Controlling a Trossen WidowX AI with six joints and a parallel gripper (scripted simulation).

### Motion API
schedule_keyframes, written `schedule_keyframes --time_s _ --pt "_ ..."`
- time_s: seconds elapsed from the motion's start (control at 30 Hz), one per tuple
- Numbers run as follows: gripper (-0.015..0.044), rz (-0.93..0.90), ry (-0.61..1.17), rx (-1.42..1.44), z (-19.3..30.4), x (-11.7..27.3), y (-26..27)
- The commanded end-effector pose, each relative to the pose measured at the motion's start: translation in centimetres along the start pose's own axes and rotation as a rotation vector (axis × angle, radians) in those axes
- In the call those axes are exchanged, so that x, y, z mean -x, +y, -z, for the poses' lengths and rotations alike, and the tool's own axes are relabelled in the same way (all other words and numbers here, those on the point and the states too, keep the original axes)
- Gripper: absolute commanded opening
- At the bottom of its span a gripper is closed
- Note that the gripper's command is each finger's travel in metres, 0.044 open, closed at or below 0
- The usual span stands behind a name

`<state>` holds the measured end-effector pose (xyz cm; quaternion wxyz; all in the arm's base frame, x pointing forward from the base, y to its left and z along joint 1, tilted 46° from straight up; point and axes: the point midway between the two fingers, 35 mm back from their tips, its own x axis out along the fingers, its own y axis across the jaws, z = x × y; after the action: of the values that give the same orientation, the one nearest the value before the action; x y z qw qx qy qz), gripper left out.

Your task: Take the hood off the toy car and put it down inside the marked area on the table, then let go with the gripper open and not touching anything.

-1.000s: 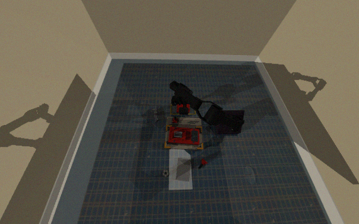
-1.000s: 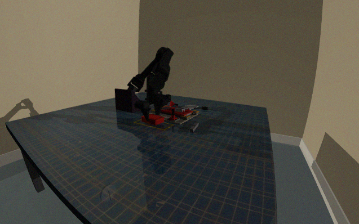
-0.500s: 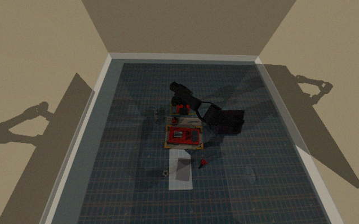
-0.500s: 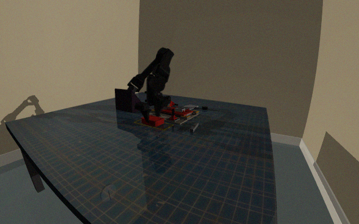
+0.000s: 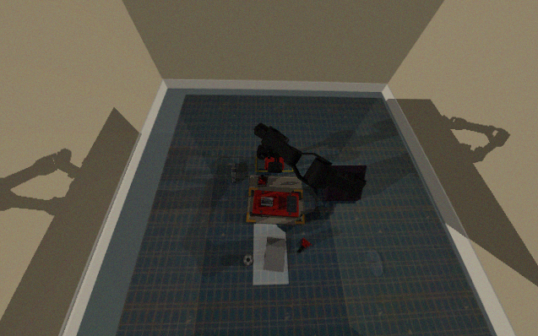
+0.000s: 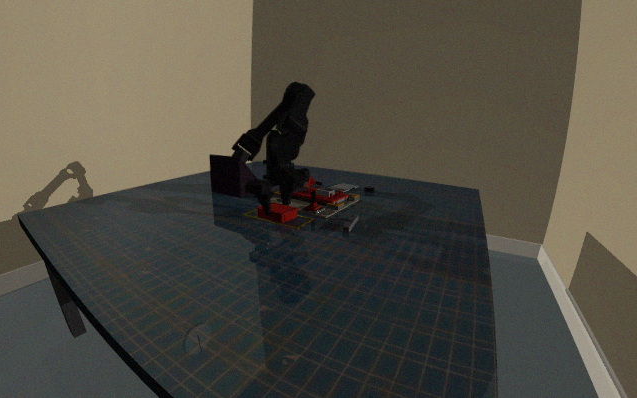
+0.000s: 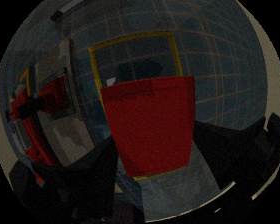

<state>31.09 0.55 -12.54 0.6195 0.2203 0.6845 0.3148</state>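
Note:
The red hood is a box-like piece between the two dark fingers of my gripper, which is shut on it. The hood is low over the yellow-outlined marked area. The outline shows beyond its far edge and at its near edge in the wrist view. Whether its underside touches the table cannot be told. The red toy car sits on a pale board, beside the marked area.
A small red upright part stands on the board between car and marked area. A grey bar lies near the marked area. Beyond the car are a white sheet, a small wheel-like thing and a red-black piece.

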Motion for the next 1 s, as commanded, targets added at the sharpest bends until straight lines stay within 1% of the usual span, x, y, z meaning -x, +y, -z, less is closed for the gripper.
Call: schedule_keyframes --time_s 0.0,0.17,0.43,0.97 --pt "0.0315 0.0 0.0 0.0 0.0 0.0 0.0" --pt "0.044 0.0 0.0 0.0 -0.1 0.6 -0.1" --pt "0.044 -0.006 -0.002 -0.001 0.0 7.0 -0.2" --pt "0.044 -0.006 -0.002 -0.001 0.0 7.2 -0.2"
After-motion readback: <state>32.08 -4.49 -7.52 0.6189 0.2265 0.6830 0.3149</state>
